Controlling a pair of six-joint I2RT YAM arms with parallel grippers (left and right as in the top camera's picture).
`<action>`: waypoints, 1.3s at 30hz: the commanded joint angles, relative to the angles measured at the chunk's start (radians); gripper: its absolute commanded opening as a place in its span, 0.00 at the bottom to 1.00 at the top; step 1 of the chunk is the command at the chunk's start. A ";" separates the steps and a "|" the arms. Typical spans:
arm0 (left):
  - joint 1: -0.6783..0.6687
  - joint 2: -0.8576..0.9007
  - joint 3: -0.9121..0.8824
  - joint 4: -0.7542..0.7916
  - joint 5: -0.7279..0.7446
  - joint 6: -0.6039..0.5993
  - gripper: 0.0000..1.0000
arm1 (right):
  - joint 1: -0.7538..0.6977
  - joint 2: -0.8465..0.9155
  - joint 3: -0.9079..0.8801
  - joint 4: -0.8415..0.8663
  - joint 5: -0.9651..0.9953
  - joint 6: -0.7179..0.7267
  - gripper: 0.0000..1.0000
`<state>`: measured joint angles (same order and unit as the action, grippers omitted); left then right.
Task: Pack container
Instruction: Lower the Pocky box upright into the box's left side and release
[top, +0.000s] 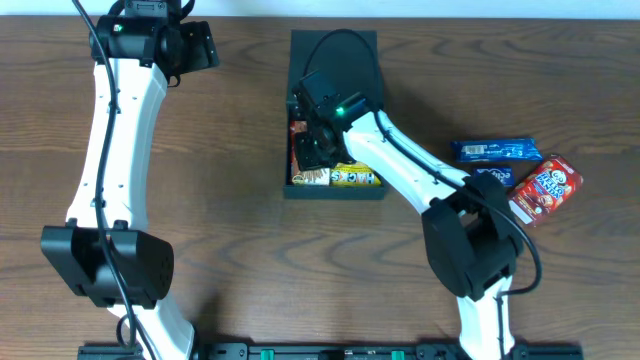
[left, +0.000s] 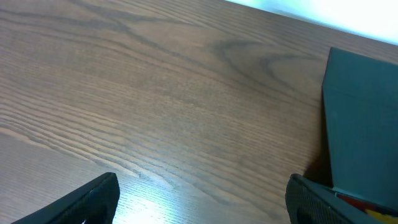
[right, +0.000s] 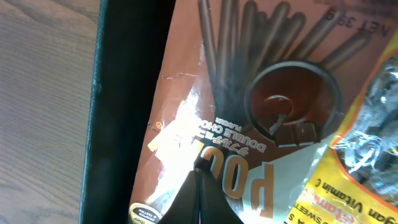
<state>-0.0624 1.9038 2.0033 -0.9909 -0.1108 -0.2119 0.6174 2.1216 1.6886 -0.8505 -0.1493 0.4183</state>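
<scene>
The container (top: 335, 193) lies open at the middle of the brown woodgrain counter (top: 250, 250), with a pale band beyond the far edge. Only overhead shows a blue packet (top: 492, 150) and a red packet (top: 545, 188) right of it. The right wrist view shows the right fingers (right: 186, 205) closed together, nothing seen between them, over a chocolate-stick packet (right: 249, 93) inside, while the left fingers (left: 93, 200) gape wide, empty.

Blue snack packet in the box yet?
No. The blue packet lies on the table to the right of the container, beside the red packet.
</scene>
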 joint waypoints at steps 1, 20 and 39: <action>0.003 0.001 0.015 -0.003 0.004 0.002 0.86 | -0.004 0.024 0.019 -0.009 -0.013 -0.032 0.01; 0.003 0.001 0.015 -0.003 0.005 -0.005 0.86 | -0.111 -0.040 0.023 -0.080 0.115 -0.061 0.01; 0.003 0.001 0.015 -0.009 0.008 -0.005 0.86 | -0.071 0.032 0.034 -0.070 0.030 -0.113 0.01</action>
<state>-0.0624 1.9038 2.0033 -0.9916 -0.1108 -0.2123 0.5518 2.1529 1.7145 -0.9031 -0.1204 0.3260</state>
